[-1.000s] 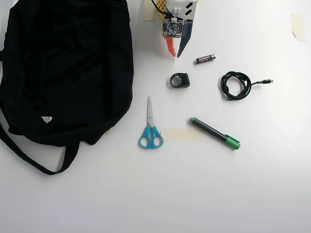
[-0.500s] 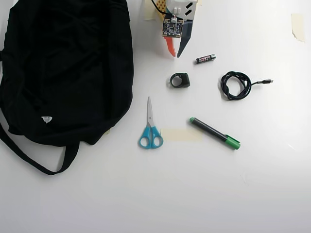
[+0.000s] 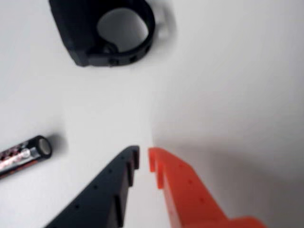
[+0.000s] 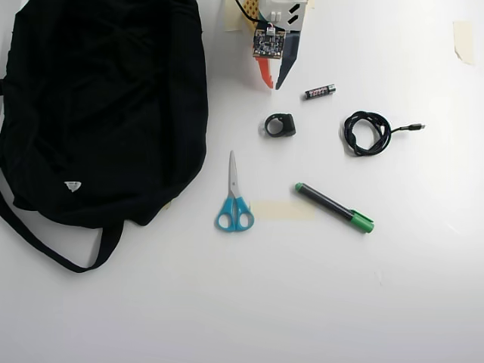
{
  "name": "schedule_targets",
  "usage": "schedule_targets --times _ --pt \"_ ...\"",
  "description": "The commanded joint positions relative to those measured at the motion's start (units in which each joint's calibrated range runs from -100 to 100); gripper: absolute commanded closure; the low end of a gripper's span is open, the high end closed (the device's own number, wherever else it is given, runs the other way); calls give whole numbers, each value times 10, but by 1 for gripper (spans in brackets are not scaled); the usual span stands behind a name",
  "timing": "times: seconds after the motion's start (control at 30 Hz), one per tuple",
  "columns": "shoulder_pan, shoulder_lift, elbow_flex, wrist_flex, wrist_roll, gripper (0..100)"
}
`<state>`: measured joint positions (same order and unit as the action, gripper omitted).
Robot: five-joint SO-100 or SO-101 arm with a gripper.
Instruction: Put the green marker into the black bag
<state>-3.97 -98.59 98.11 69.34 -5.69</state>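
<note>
- The green marker [image 4: 333, 207] lies free on the table [image 4: 302, 302], well apart from the gripper [image 4: 274, 83]; nothing is grasped, so the reach has not begun.
- The gripper's two jaws stand almost together, with only a thin gap, and hold nothing.
- Just ahead of the jaws lies a black ring clip [image 3: 107, 31]; the battery [image 3: 23, 154] is beside the dark jaw.
- Farther out are the scissors [image 4: 234, 197] and the coiled cable [image 4: 367, 132].
- The black bag [image 4: 98, 106] lies flat beside the orange jaw's side, ready to receive.
</note>
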Motion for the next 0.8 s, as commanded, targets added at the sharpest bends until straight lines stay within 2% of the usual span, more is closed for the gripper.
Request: schedule_targets --times 0.0,0.77 --pt "-1 -11 12 29 1 98" --pt "-1 -10 -4 16 -4 98"
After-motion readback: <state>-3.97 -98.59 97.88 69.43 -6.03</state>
